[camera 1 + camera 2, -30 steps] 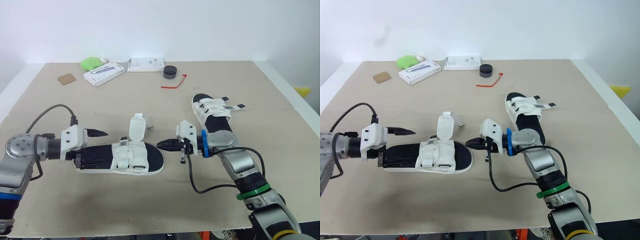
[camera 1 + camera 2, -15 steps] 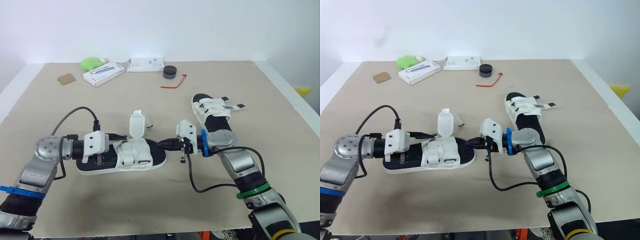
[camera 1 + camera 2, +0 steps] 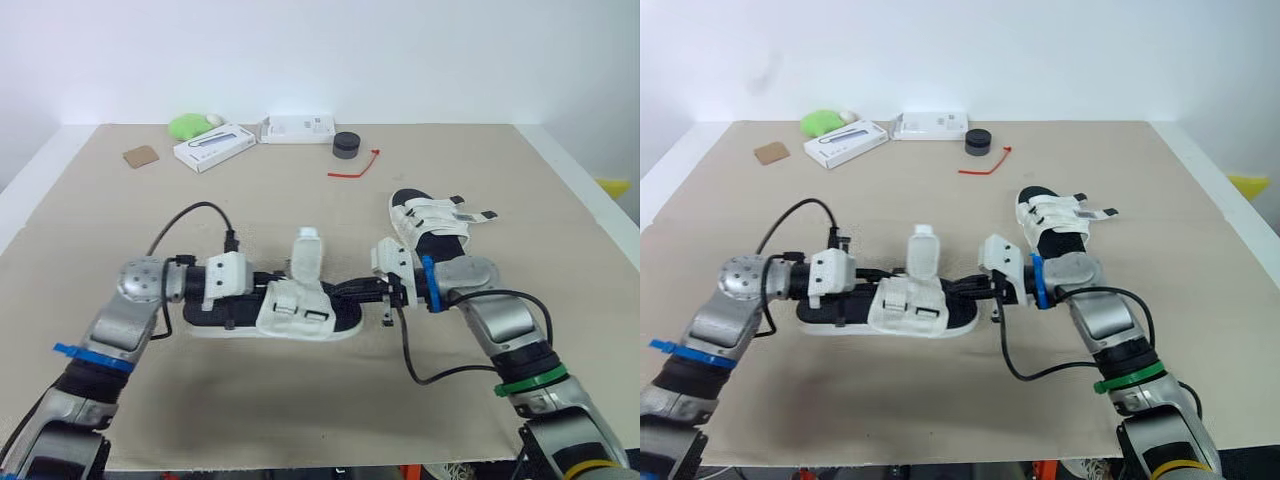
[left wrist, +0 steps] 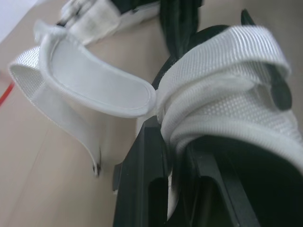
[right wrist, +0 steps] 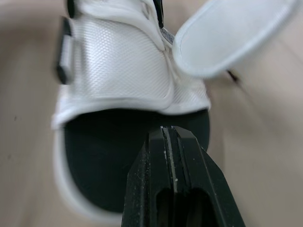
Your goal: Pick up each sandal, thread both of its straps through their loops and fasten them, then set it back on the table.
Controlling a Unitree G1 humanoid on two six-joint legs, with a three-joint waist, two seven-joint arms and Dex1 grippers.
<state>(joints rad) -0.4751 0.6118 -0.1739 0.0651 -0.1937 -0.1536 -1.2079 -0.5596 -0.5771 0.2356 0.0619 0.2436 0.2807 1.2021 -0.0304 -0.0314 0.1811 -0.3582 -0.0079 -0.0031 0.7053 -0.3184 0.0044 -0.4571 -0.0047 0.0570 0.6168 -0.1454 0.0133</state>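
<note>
Two sandals on the table (image 3: 300,430). Near sandal (image 3: 305,322) lies flat at centre, black footbed up, toe end toward your right arm. Its forefoot strap (image 3: 300,305) is folded over the footbed. The other strap (image 3: 304,255) stands upright with its loose end in the air, not fastened. Left gripper (image 3: 262,292) is in over the heel end, right up against the white straps; it's clamped on the sandal. Right gripper (image 3: 346,292) is at the toe end, fingers pressed together, tips just over the black footbed. Second sandal (image 3: 432,228) lies farther back on the right, just beside your right forearm, strap ends sticking out sideways. Along the far edge: green lump (image 3: 186,126), white box (image 3: 212,148), second white box (image 3: 300,128), black puck (image 3: 346,145), red tie (image 3: 355,167).
</note>
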